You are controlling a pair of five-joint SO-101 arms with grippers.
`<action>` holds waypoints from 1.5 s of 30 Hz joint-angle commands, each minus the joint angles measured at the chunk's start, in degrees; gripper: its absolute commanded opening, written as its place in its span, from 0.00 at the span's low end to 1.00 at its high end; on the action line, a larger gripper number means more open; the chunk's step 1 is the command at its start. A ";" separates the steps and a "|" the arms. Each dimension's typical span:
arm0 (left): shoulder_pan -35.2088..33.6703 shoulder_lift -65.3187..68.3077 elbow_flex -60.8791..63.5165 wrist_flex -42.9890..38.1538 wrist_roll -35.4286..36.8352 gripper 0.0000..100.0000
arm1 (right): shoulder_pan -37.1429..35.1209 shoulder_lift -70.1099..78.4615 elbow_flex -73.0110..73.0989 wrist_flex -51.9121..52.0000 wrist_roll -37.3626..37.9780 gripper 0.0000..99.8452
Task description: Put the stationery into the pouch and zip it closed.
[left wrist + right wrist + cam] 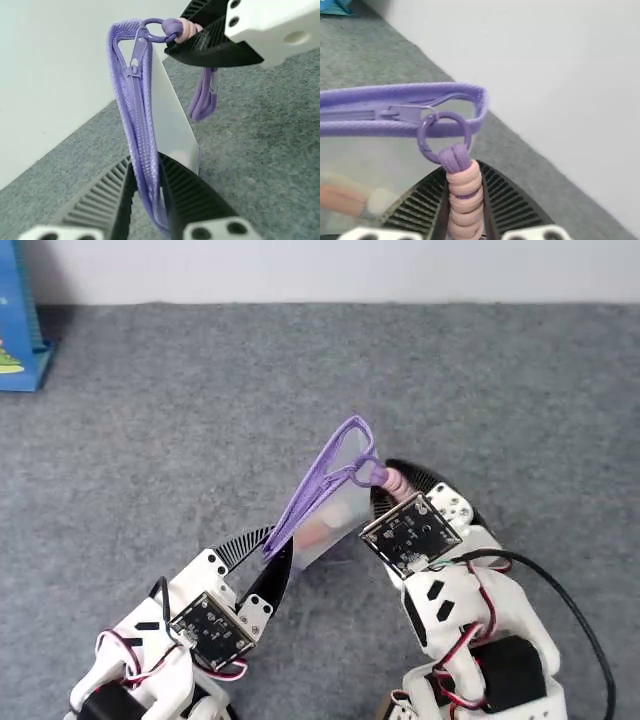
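Note:
A clear pouch (pixel 335 510) with a purple zipper band (pixel 320 480) hangs above the grey table between both arms. My left gripper (pixel 278 545) is shut on the lower end of the zipper band (pixel 145 165). My right gripper (pixel 385 485) is shut on the pink and purple cord pull (pixel 462 192), which hangs from a purple ring (pixel 442 135) on the zipper slider (pixel 407 112). The slider (pixel 135 62) sits near the upper end of the pouch (pixel 172 125). Pink stationery (pixel 350 197) shows faintly through the clear wall (pixel 380 160).
A blue box (pixel 20 325) stands at the far left back of the grey carpeted table (pixel 150 420). A white wall (pixel 330 270) runs along the back edge. Open carpet lies on all sides of the arms.

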 commanded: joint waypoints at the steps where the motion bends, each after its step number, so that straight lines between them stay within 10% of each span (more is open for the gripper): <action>1: -0.09 0.09 0.48 0.88 -0.70 0.01 | 3.30 0.22 -1.58 -2.68 1.41 0.01; 20: -0.09 0.09 0.57 0.97 -2.02 0.01 | 13.23 20.79 -11.25 -8.48 0.18 0.01; 45: -0.09 0.09 0.57 0.97 -2.11 0.01 | -7.25 4.26 -11.16 16.40 -8.09 0.15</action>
